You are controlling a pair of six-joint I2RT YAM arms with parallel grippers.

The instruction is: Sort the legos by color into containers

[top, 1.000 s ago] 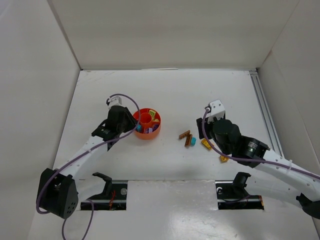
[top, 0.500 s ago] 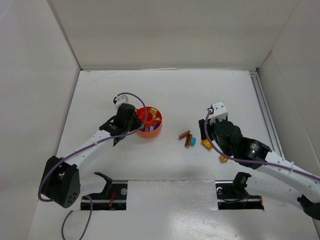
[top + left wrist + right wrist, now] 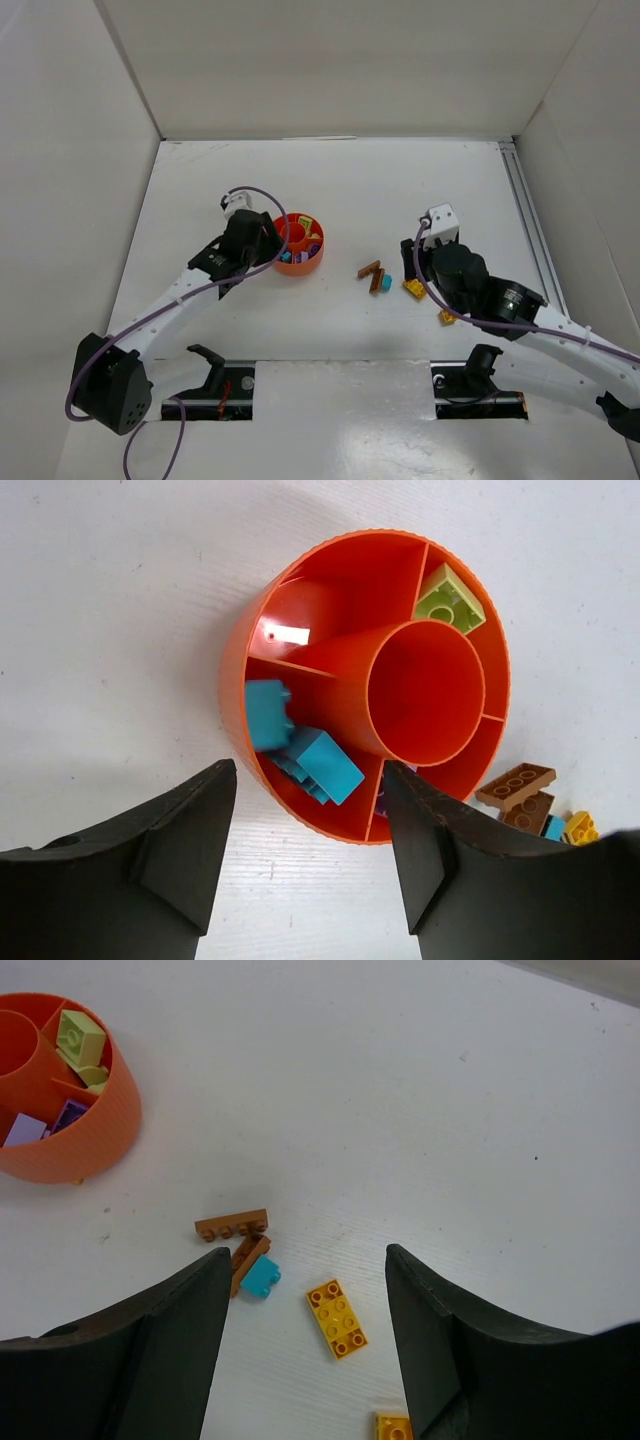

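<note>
The round orange dish (image 3: 311, 262) stands left of centre. In the left wrist view its rim (image 3: 233, 670) is right in front of my open, empty left gripper (image 3: 307, 770), also seen from above (image 3: 266, 252). Its compartments hold teal bricks (image 3: 320, 763), a pale yellow-green brick (image 3: 450, 598) and a partly hidden purple one (image 3: 68, 1115). My right gripper (image 3: 306, 1252) is open and empty, above loose bricks: two brown (image 3: 232, 1227), one teal (image 3: 260, 1277) and two orange-yellow (image 3: 337, 1318). From above, the right gripper (image 3: 408, 268) is beside them.
White walls enclose the table on three sides. A metal rail (image 3: 528, 230) runs along the right edge. The loose bricks (image 3: 376, 278) lie between the dish and the right arm. The dish (image 3: 70, 1150) also shows at the right wrist view's upper left.
My left gripper swung right over the dish's near-left edge, then drew back a little. A teal brick seen at its tip now lies in the dish. The right arm barely shifted.
</note>
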